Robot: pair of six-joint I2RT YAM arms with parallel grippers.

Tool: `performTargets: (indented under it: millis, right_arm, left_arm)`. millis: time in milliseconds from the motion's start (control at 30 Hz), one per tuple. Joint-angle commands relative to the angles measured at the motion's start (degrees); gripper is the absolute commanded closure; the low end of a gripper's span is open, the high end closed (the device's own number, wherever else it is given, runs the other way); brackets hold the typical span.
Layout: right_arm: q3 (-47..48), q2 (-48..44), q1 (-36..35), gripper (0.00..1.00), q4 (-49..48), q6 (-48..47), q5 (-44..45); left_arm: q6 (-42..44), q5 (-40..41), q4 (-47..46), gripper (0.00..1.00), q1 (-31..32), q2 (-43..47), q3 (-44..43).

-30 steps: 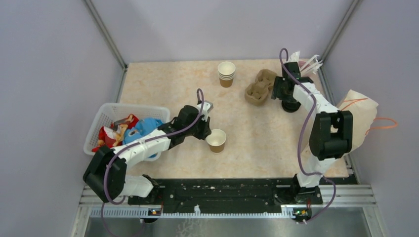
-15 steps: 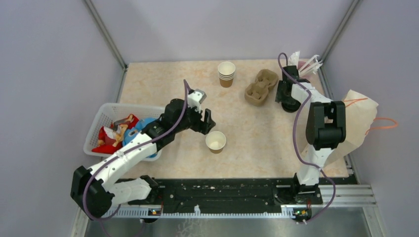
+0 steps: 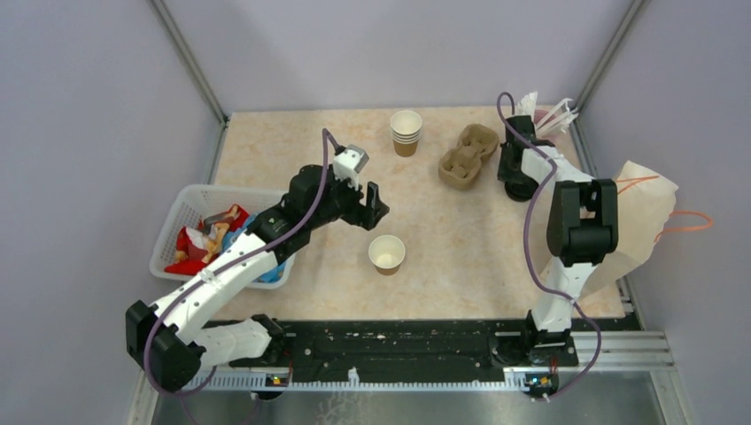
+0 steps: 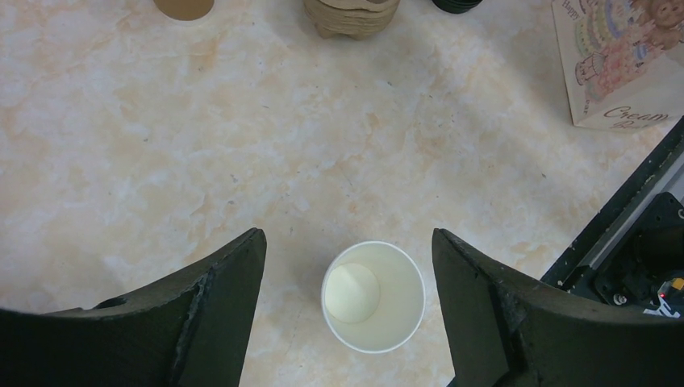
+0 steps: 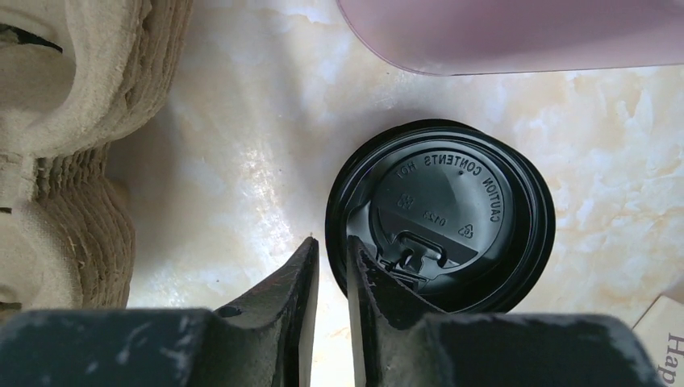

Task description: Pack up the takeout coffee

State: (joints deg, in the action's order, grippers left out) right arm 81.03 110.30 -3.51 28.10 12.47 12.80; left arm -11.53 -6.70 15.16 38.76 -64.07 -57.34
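beneath the parted left fingers (image 4: 218, 310), a paper cup (image 4: 373, 297)

Right wrist view: the near rim of the black lid (image 5: 452, 201) lies hidden behind the right gripper (image 5: 331, 251), grip undetermined; pink cup (image 5: 516, 32) cut off at top, pulp carrier (image 5: 72, 121) at left.

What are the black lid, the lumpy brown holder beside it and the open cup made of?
Black lid: seemingly thin glossy plastic, with raised moulded lettering.
Cup carrier: likely moulded paper pulp, matte, rough, fibrous.
Open cup: probably paper, smooth cream inside, rolled rim.
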Motion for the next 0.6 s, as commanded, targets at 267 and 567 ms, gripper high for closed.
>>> performTargets:
  millis: [267, 567]
  right_arm:
    - [4.2, 2.1, 0.7, 0.99, -1.2, -1.6, 0.6]
    - [5.1, -1.7, 0.6, 1.00, 0.7, -1.7, 1.4]
  left_arm:
    - [1.1, -0.5, 0.2, 0.18, 0.2, -0.2, -2.6]
    - [1.1, -0.5, 1.1, 0.17, 0.2, -1.1, -5.0]
